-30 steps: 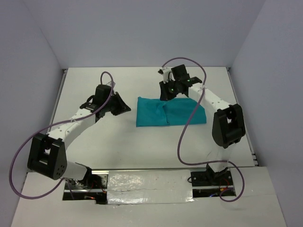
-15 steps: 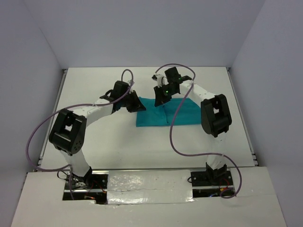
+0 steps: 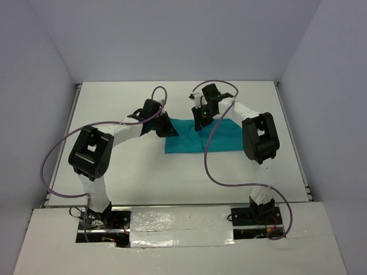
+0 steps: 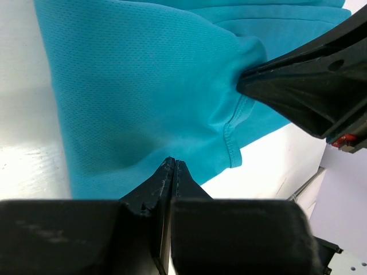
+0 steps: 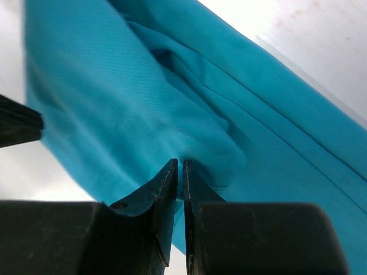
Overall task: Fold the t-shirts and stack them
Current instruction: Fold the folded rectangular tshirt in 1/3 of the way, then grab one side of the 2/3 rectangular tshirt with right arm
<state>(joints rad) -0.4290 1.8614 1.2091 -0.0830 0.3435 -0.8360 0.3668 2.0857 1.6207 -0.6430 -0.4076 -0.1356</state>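
While only R gripper (image 5: 179, 162) pinches teal t-shirt (image 3: 183, 141) mid-frame, we fear its thin bite slipping.

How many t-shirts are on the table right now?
1. The teal t-shirt lies centred on the table, pinched by the right pincer. Another could be hidden under it.

White table (image 3: 114, 172), level. One item lies directly on it: a teal shirt (image 3: 183, 142), folded to a rough rectangle. Its left edge sits under the left gripper (image 3: 170, 130) and its far edge under the right gripper (image 3: 199, 122). White surface shows just past the cloth edge beside both tools.
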